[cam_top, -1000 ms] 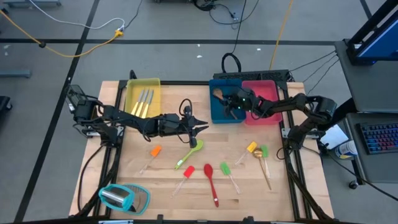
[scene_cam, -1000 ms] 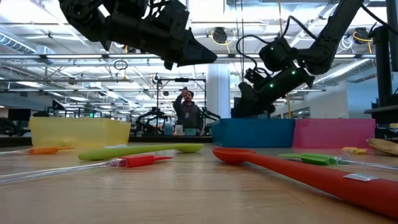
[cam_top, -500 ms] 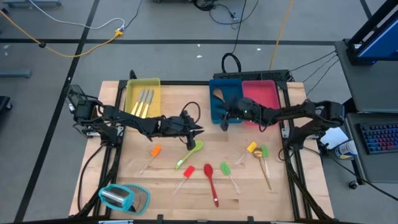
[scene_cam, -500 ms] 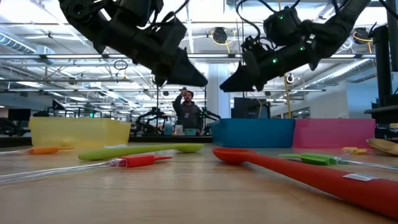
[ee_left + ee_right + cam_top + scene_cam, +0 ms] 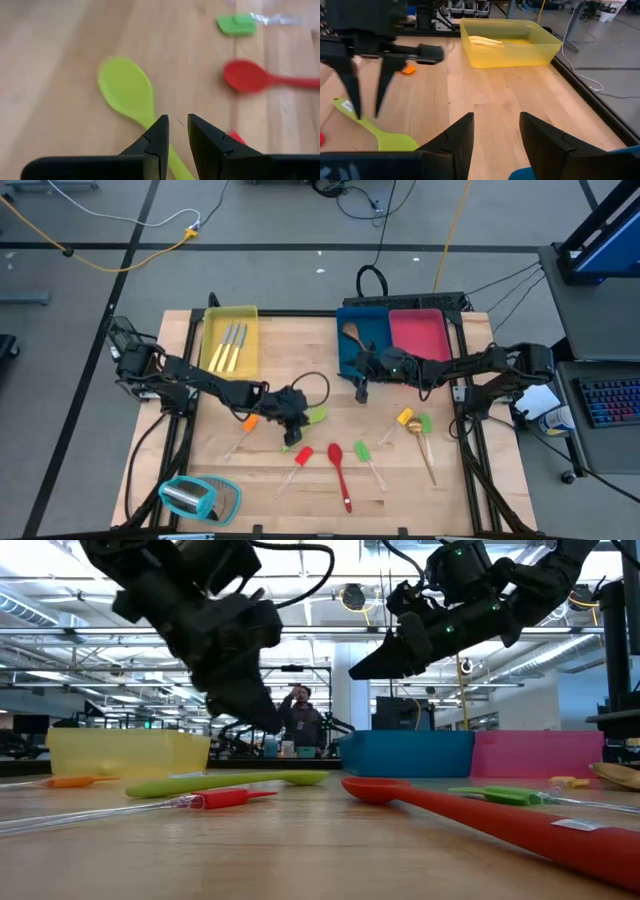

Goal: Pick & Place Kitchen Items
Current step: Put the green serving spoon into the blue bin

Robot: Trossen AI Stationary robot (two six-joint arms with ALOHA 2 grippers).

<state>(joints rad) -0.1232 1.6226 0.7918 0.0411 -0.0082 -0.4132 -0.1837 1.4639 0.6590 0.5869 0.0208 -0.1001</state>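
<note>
Teal-and-clear rounded object (image 5: 200,497) at the counter's (image 5: 480,500) near left corner. Red spoon (image 5: 339,470) near the middle of the near edge, red-headed spatula (image 5: 297,463) just beside it on the left, green-headed spatula (image 5: 366,459) on its right. Gold spoon (image 5: 422,442) with a yellow-headed spatula (image 5: 401,419) and another green-headed one (image 5: 425,423) toward the right edge. Orange-headed spatula (image 5: 246,426) left of centre.

Lime green spoon (image 5: 310,423) lies flat mid-counter. Left end effector (image 5: 293,432) hangs directly over its handle, fingers (image 5: 159,135) pointing down, parted by a narrow gap that straddles the handle line; not touching it, nothing held. In the low view it is clearly above the spoon, apart from it.

Right end effector (image 5: 362,390) hovers just in front of the blue tray (image 5: 362,362), above bare counter, fingers (image 5: 460,132) spread apart and empty.

Far edge: yellow tray (image 5: 228,338) at the far left with silver cutlery (image 5: 231,345) inside; blue tray with a brown wooden spoon (image 5: 351,332) in it; pink tray (image 5: 417,338) touching the blue one's right side.

Person (image 5: 300,716) stands in the room beyond.
</note>
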